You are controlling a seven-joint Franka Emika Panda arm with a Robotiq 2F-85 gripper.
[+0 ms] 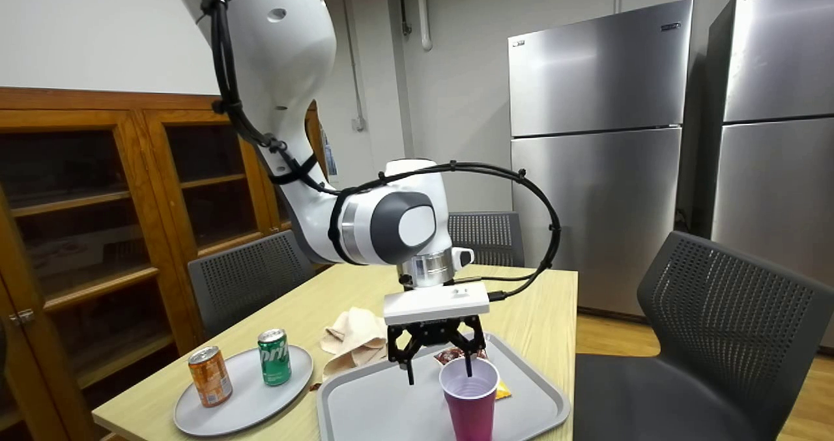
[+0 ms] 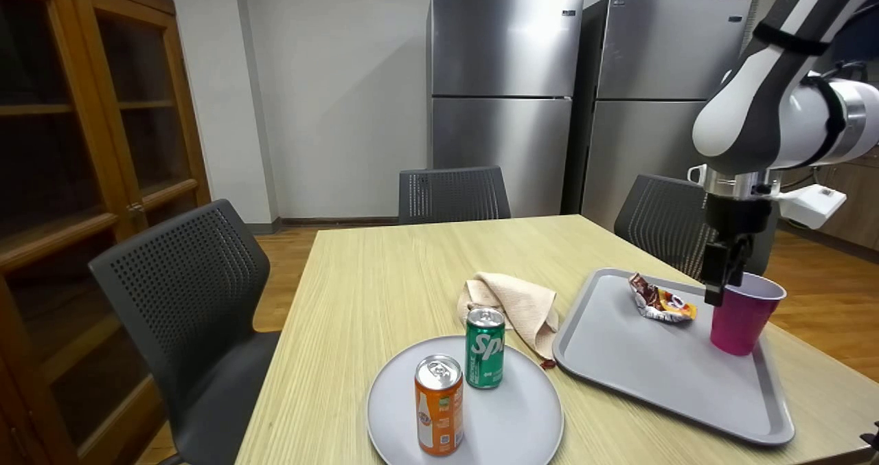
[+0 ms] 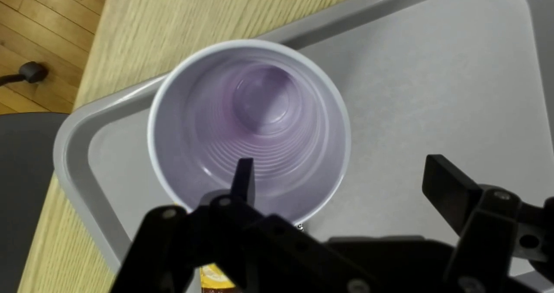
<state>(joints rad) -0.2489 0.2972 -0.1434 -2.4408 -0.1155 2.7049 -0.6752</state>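
Observation:
My gripper [image 3: 340, 161] stands open, pointing down, with nothing held between its fingers. A magenta cup [image 2: 738, 321] with a pale lilac inside stands upright on the grey tray [image 2: 652, 369]. In the wrist view one finger [image 3: 243, 180] overlaps the mouth of the cup [image 3: 264, 154]; whether it dips below the rim I cannot tell. The opposite finger [image 3: 450, 189] is outside the cup, over the tray. A crumpled brown and yellow wrapper [image 2: 659, 303] lies on the tray beside the cup, mostly hidden behind the gripper in the wrist view.
A round grey plate [image 2: 529, 417] bears a green Sprite can [image 2: 485, 352] and an orange can [image 2: 439, 410], both upright. Between plate and tray lies a crumpled beige cloth [image 2: 511, 307]. Dark chairs [image 1: 730, 337] surround the wooden table [image 2: 384, 279]. The tray sits near one table edge.

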